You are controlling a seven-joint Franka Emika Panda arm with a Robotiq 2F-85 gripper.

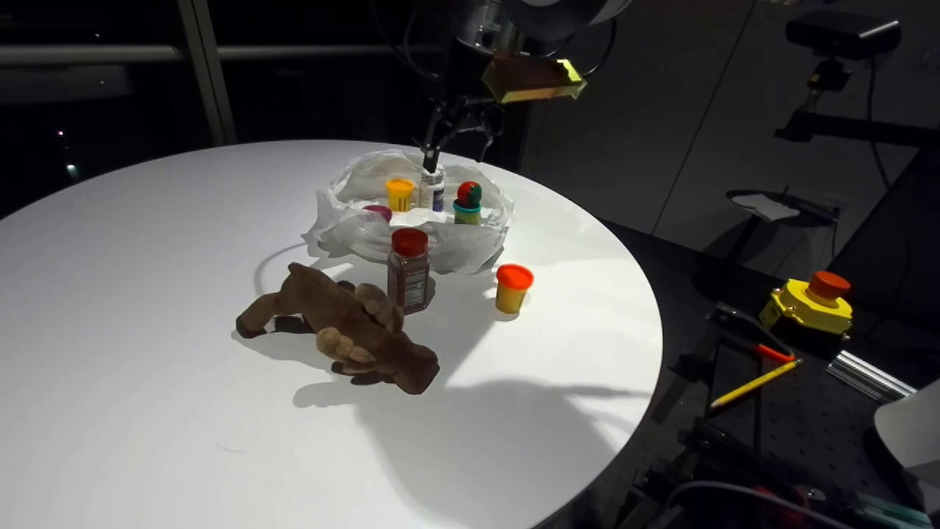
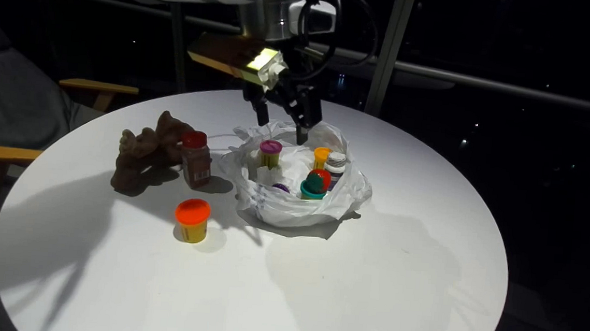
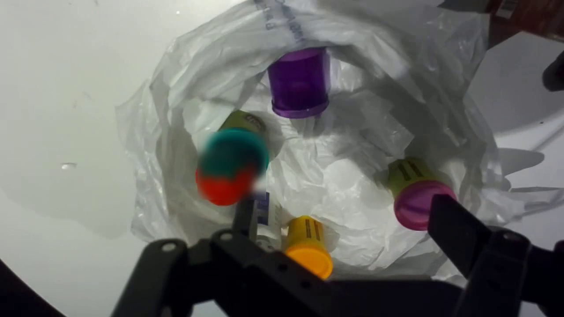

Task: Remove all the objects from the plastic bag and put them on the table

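Observation:
My gripper [image 2: 282,129] hangs open over the plastic bag [image 2: 291,214], with nothing held between its fingers. In the wrist view the purple jar [image 3: 300,86], pink-lidded jar [image 3: 421,200], orange-lidded jar [image 3: 308,246] and a partly hidden white bottle [image 3: 269,218] lie inside the bag. A teal-lidded jar [image 2: 313,191] is in there too, with a red-and-green ball [image 2: 319,180] at its lid. Outside the bag, on the table [image 1: 183,411], are the brown plush [image 1: 338,316], the dark red-capped bottle [image 1: 409,275] and a red-lidded jar [image 1: 512,294].
The bottle stands close against the bag's side in an exterior view, the plush lying beside it. A chair [image 2: 30,95] stands behind the table's rim. Off the table, a yellow-and-red device [image 1: 811,305] and a pencil [image 1: 756,383] rest on a dark surface.

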